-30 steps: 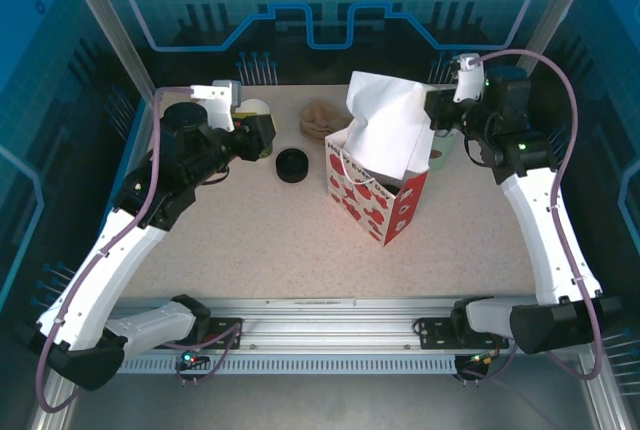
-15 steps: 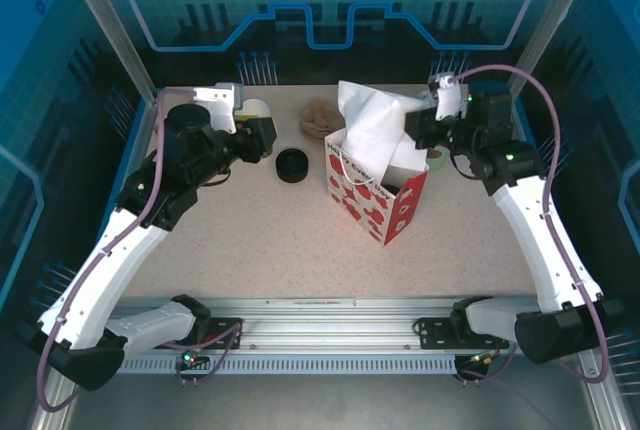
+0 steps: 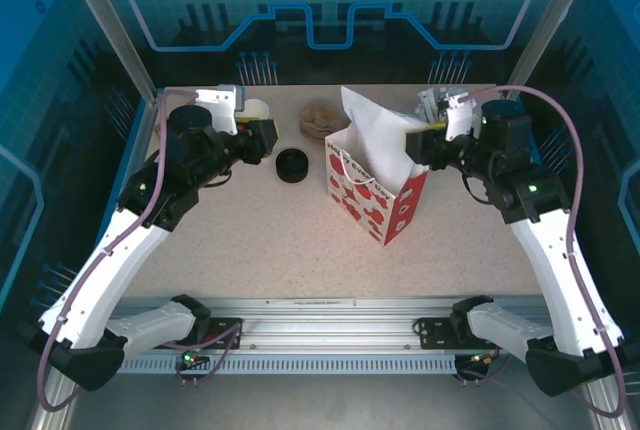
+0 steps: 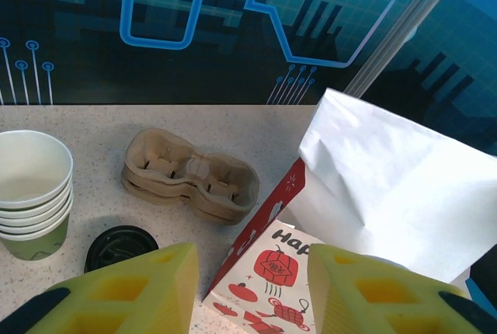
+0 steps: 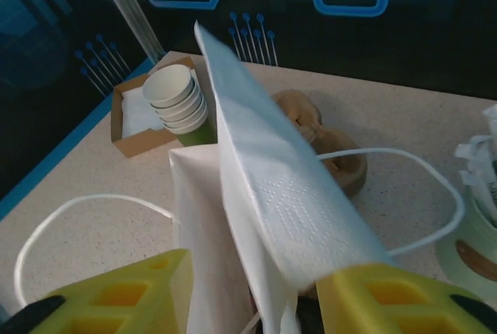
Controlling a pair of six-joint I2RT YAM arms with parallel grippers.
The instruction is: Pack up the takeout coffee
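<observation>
The red-and-white paper bag (image 3: 378, 198) stands mid-table with a white napkin (image 3: 372, 130) sticking up out of its mouth. My right gripper (image 3: 418, 144) hovers at the bag's right rim, open; in the right wrist view the napkin (image 5: 287, 186) leans against the right finger (image 5: 404, 303) of that gripper (image 5: 256, 303). A dark shape under the napkin is too hidden to name, and the takeout coffee is hidden. My left gripper (image 3: 262, 138) hangs open and empty to the left of the bag (image 4: 287, 272), its own point (image 4: 252, 295) between spread yellow fingers.
A stack of lidless green-and-white cups (image 3: 255, 110) stands at the back left beside my left gripper. Black lids (image 3: 292, 165) lie left of the bag, cardboard cup carriers (image 3: 318, 118) behind it. A tub of packets (image 5: 477, 217) sits to the bag's right, and a low cardboard tray (image 5: 136, 116) lies left of the cups.
My right gripper held the napkin in the bag's mouth, then opened its jaws. The left arm has not moved.
</observation>
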